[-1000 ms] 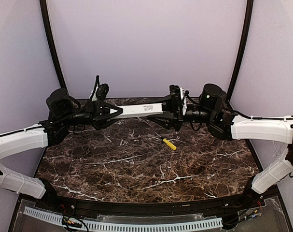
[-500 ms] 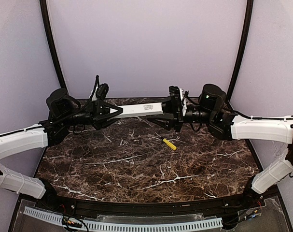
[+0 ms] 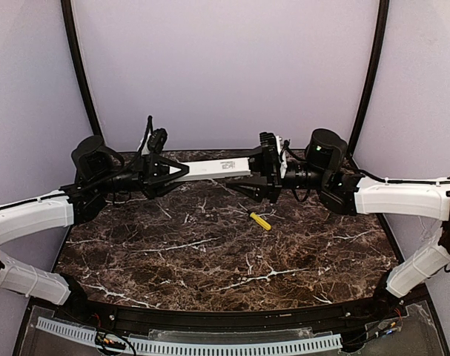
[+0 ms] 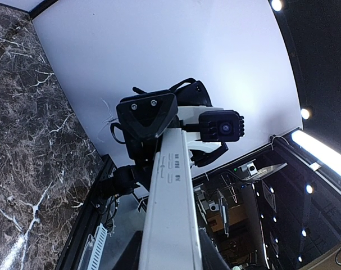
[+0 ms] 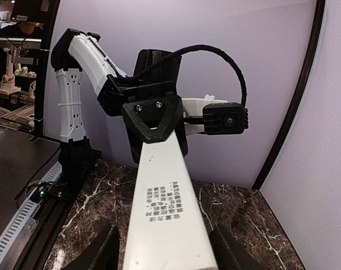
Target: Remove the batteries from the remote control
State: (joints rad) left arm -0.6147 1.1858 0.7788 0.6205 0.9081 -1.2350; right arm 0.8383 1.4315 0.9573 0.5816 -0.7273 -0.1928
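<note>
**Remote held in the air between both tools**

I see one loose thing on the table (image 3: 210,259): a yellow stick (image 3: 260,221). It lies on the marble a little nearer me than the right tool and touches nothing.

The remote (image 3: 213,170) is off the table. It sits roughly level high over the middle of the table, well clear of the back wall (image 3: 225,74). My left tool (image 3: 182,170) is clenched on its left end. My right tool (image 3: 258,169) straddles the printed right end. In the right wrist view its fingers (image 5: 97,250) flank the remote with a sliver of marble showing on either side, so I read it as released.

Black frame tubes (image 3: 80,67) rise at both far corners, beside the elbows. Room to move lies toward me, over the marble between the remote and the near edge.
</note>
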